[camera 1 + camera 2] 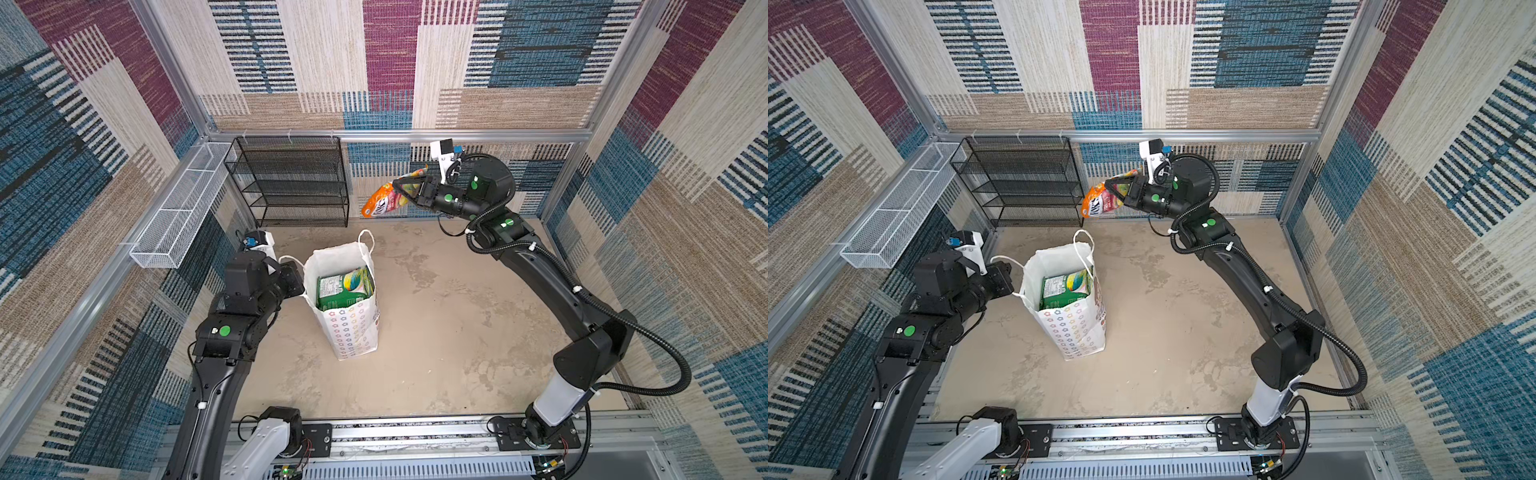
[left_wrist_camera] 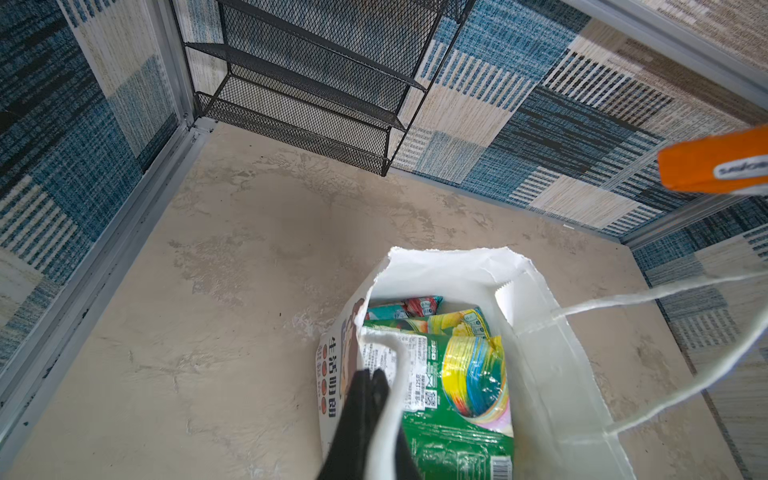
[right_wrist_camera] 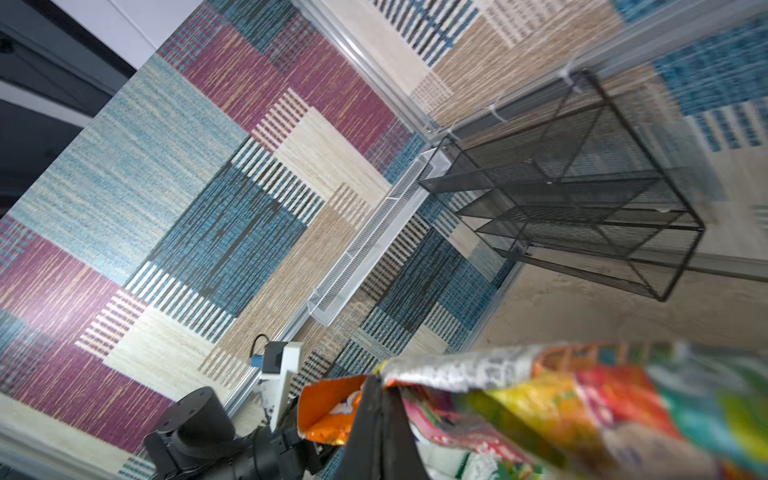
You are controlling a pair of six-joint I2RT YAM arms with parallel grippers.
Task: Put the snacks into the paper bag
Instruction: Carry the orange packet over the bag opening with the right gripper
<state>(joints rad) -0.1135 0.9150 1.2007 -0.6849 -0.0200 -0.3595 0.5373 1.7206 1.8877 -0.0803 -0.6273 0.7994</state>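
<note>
The white paper bag (image 1: 353, 332) (image 1: 1077, 332) stands open on the floor left of centre. Inside it lie snacks: a green packet (image 1: 343, 289) (image 2: 457, 419), a yellow-green one (image 2: 457, 322) and a teal one (image 2: 401, 307). My left gripper (image 1: 302, 286) (image 2: 370, 386) is shut on the bag's left cord handle and holds the mouth open. My right gripper (image 1: 397, 185) (image 3: 380, 386) is raised near the back wall and is shut on an orange snack packet (image 1: 380, 201) (image 1: 1096, 201) (image 3: 328, 415). That packet hangs in the air, behind and to the right of the bag.
A black wire-mesh rack (image 1: 291, 183) stands against the back wall, just left of the held packet. A white mesh basket (image 1: 183, 216) is fixed along the left wall. The bag's cord handles (image 1: 366, 241) are at its left and right sides.
</note>
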